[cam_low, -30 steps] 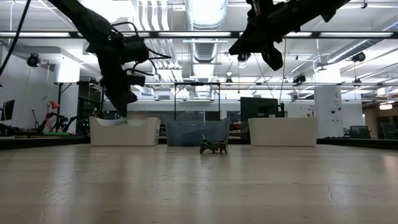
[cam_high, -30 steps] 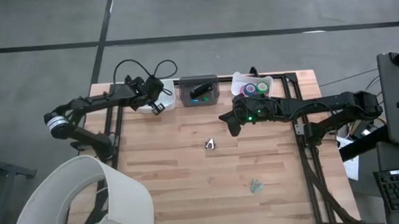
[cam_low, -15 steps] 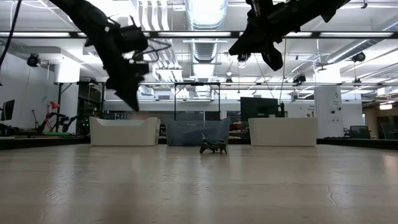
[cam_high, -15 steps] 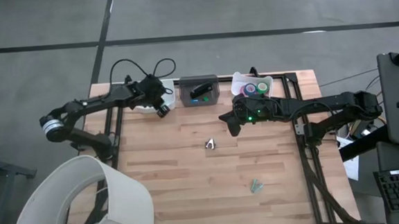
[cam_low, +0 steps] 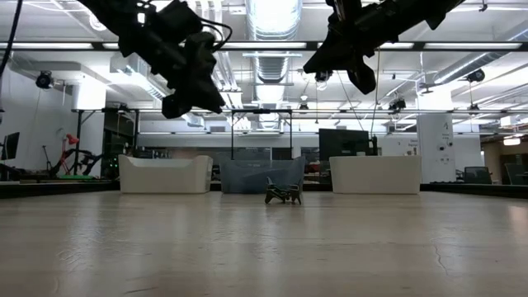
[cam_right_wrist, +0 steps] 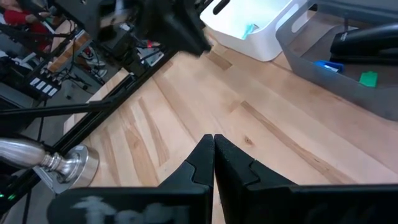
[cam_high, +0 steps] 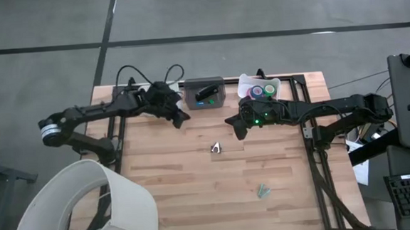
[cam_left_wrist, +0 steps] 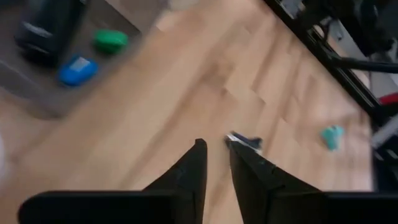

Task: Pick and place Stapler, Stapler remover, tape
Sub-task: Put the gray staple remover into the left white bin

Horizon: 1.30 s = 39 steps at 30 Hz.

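My left gripper [cam_high: 182, 118] hangs in the air in front of the grey bin [cam_high: 204, 103], its fingers a little apart and empty. In the left wrist view it [cam_left_wrist: 215, 151] points toward the silvery staple remover [cam_left_wrist: 244, 140], which lies on the table [cam_high: 216, 148]. A teal staple remover [cam_high: 264, 190] lies nearer the near edge. The black stapler [cam_high: 205, 93] lies in the grey bin. The tape rolls [cam_high: 264, 91] sit in the right white bin. My right gripper [cam_high: 235, 124] hovers shut and empty, near that bin.
Three bins line the far edge: a white one [cam_low: 165, 174] on the left, partly under my left arm, the grey one [cam_low: 260, 176], and a white one [cam_low: 375, 174] on the right. Black frame rails [cam_high: 309, 133] run along both table sides. Bare wood [cam_high: 195, 180] fills the middle.
My left gripper has swung from above the left white bin toward the table's right and slightly toward the near edge, rising as it went and tipping from pointing down to slanting across the table. My right arm has kept still.
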Motion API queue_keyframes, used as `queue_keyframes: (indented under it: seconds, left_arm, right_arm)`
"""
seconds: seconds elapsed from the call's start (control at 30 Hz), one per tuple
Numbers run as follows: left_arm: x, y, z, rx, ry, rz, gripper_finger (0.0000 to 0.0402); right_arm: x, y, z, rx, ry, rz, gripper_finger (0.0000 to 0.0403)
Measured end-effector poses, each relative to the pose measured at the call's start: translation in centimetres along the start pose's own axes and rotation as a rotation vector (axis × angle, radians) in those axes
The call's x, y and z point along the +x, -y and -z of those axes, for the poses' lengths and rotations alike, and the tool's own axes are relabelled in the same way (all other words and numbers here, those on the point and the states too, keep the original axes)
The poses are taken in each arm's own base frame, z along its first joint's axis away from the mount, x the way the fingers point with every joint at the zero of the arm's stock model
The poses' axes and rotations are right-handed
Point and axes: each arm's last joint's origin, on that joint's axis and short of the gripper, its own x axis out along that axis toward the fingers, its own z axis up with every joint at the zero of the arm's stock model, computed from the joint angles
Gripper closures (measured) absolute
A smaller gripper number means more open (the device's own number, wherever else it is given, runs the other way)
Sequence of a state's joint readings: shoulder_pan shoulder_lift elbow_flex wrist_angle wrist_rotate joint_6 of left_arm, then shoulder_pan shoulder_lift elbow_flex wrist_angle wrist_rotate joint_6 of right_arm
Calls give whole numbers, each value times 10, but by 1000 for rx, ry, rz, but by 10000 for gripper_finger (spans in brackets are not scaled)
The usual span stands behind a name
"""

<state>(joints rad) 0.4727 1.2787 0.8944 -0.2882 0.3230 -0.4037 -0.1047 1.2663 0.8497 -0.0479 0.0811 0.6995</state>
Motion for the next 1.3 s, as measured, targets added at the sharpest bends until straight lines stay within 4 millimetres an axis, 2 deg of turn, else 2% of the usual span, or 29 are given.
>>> queue_keyframes:
  seconds: [0.13,0.33,0.47,0.67,1.0,1.2,1.3]
  left_arm:
    - [7,14,7,-35,-31,28,300]
    - [20,35,19,-58,-46,9,234]
    - [31,45,22,-50,-34,43,209]
    - [52,52,26,-104,-28,74,207]
    - [101,48,41,-134,-179,37,208]
    - [126,49,40,-137,-228,48,209]
    - [131,51,38,-120,-236,51,209]
  right_arm:
    - [0,-1,2,-3,-8,-2,394]
    - [0,-1,2,28,-13,-2,394]
    - [0,0,3,51,-24,12,394]
    - [0,5,8,96,-60,82,394]
    - [-5,-2,9,90,-52,45,394]
    - [-5,-3,10,85,-54,44,394]
    - [-5,-3,10,84,-54,44,394]
